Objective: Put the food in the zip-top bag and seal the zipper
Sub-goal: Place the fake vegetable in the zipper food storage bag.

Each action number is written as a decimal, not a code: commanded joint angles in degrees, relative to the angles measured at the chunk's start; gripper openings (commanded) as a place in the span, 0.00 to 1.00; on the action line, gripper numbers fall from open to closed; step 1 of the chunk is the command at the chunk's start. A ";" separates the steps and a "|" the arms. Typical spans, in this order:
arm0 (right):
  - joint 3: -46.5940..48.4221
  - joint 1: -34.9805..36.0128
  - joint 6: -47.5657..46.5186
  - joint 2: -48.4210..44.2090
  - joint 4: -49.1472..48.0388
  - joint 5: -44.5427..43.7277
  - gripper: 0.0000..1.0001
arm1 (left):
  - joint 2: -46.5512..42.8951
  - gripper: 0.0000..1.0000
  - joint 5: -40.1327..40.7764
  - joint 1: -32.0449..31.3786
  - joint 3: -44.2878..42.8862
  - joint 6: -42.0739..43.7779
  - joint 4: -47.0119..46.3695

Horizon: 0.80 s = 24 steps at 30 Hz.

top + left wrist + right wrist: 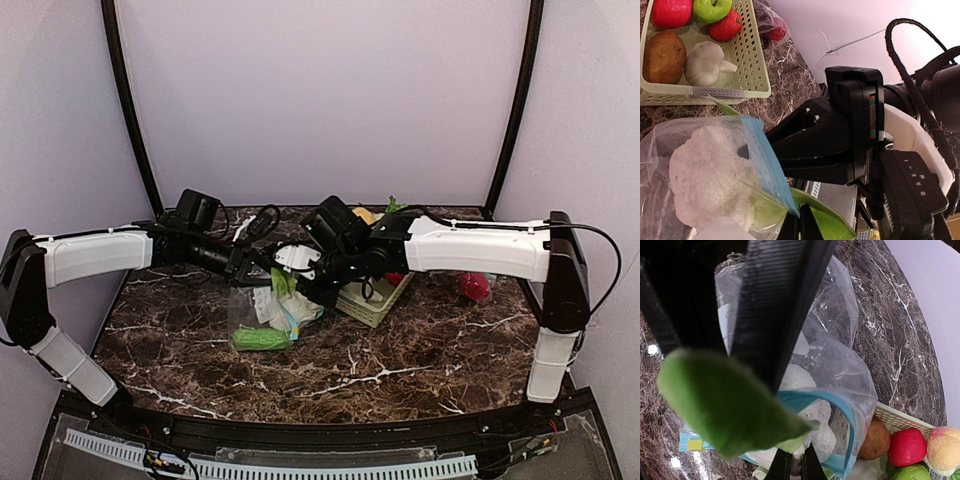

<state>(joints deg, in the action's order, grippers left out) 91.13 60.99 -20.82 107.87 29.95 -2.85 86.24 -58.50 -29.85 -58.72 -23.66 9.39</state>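
Observation:
The zip-top bag (262, 318) hangs over the dark marble table between both arms, its blue zipper rim (852, 425) spread wide. My left gripper (800, 225) is shut on the blue zipper strip (765, 160) at one edge of the mouth. A white cauliflower (815, 430) with green leaves (725, 400) sits in the bag's mouth, and my right gripper (795, 467) is shut on it from above. In the left wrist view the cauliflower (710, 180) shows through the clear plastic. Something green (262, 340) lies at the bag's bottom.
The pale lattice basket (715, 92) beside the bag holds a red apple (671, 12), a green apple (711, 9), a potato (662, 56) and a garlic bulb (704, 62). A red item (476, 287) lies on the table at the right. The right arm's black body (850, 125) is close to my left wrist.

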 commanded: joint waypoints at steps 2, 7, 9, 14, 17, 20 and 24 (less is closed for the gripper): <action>2.71 -0.97 3.48 2.26 0.64 -2.14 0.00 | -3.02 0.01 -2.44 -0.30 0.90 -2.27 -5.49; 4.22 -1.62 4.73 3.79 1.73 -3.50 0.00 | -3.40 0.01 -2.71 -0.30 1.36 -3.14 -7.08; 4.49 -1.97 5.14 4.40 2.48 -4.07 0.00 | -3.96 0.01 -2.30 -0.30 1.33 -3.19 -7.44; 4.40 -2.56 5.99 4.34 3.49 -4.79 0.00 | -5.62 0.01 -0.81 -0.19 0.92 -3.30 -8.11; 4.33 -2.80 6.74 4.13 3.83 -5.21 0.00 | -6.29 0.01 0.26 -0.20 0.65 -2.91 -7.89; 4.29 -3.07 7.30 3.92 4.25 -5.10 0.00 | -6.21 0.01 0.55 -0.21 0.67 -2.68 -7.62; 4.06 -3.28 7.63 3.97 4.51 -6.14 0.00 | -6.25 0.01 1.19 -0.14 0.87 -2.52 -7.69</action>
<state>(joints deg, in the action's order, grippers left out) 95.11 59.11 -14.48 110.93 30.96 -5.82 83.40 -55.46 -29.85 -57.78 -26.79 4.47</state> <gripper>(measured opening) 0.048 0.008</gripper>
